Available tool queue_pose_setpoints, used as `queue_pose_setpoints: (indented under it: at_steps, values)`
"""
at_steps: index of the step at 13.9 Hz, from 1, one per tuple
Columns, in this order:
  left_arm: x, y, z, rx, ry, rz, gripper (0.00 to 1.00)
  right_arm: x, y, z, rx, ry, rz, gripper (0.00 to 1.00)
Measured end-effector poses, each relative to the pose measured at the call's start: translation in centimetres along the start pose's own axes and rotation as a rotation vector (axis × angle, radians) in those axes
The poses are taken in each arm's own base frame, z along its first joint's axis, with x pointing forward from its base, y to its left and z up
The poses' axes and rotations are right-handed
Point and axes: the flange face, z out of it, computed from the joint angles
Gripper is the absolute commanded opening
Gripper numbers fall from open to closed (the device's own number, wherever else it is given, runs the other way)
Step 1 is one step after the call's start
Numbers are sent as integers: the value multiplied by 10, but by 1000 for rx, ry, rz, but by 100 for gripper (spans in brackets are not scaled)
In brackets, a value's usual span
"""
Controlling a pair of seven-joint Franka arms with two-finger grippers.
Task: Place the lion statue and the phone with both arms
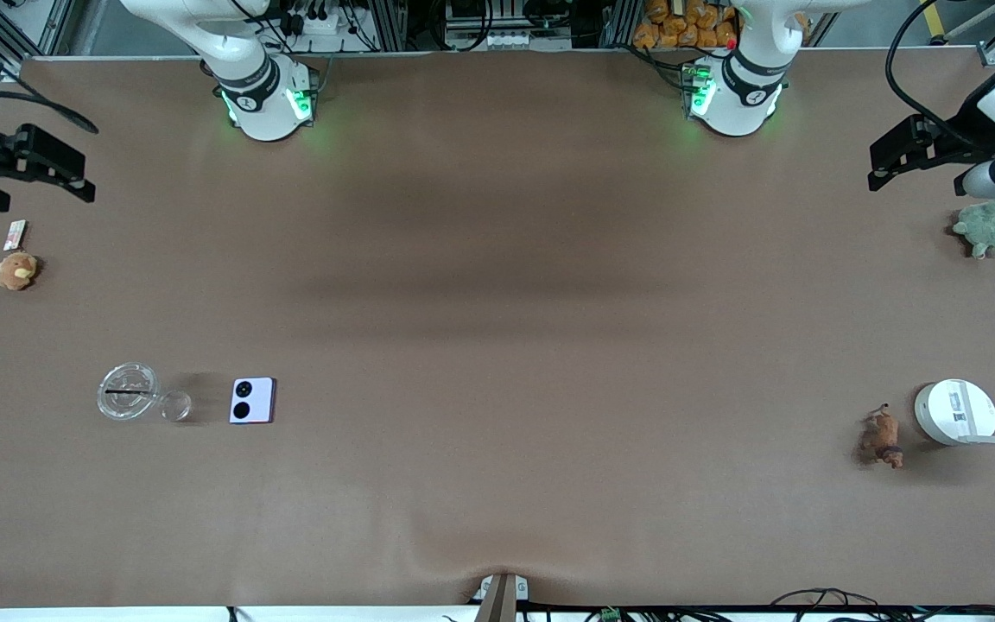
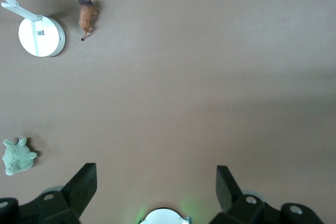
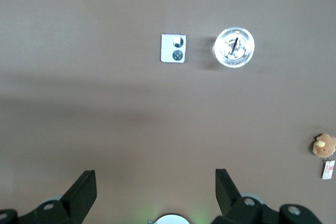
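The lion statue [image 1: 882, 436], a small reddish-brown figurine, lies on the table toward the left arm's end, beside the round white device; it also shows in the left wrist view [image 2: 87, 15]. The phone [image 1: 252, 400], pale lavender-white with two black circles, lies flat toward the right arm's end, and shows in the right wrist view [image 3: 173, 48]. My left gripper [image 1: 882, 164] [image 2: 156, 182] is open and empty, up over the table's left-arm end above the green plush. My right gripper [image 1: 74, 173] [image 3: 156, 182] is open and empty, up over the right-arm end above the orange-brown plush.
A clear stemmed glass stands beside the phone. An orange-brown plush [image 1: 16, 270] with a tag [image 1: 15, 233] lies at the right arm's end. A green plush [image 1: 985, 228] and a round white device [image 1: 955, 412] lie at the left arm's end.
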Motion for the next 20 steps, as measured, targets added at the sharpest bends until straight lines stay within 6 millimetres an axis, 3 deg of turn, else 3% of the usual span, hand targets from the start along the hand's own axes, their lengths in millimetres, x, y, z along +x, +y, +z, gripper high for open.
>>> queue_pose_setpoints:
  at_steps: [5,20]
  values:
    - [-1,2,1,1,-6,1,100,-15,12,24,11,-24,39,100]
    - [-8,1,15,22,-32,-15,100,-19,21,27,45,-26,94,100]
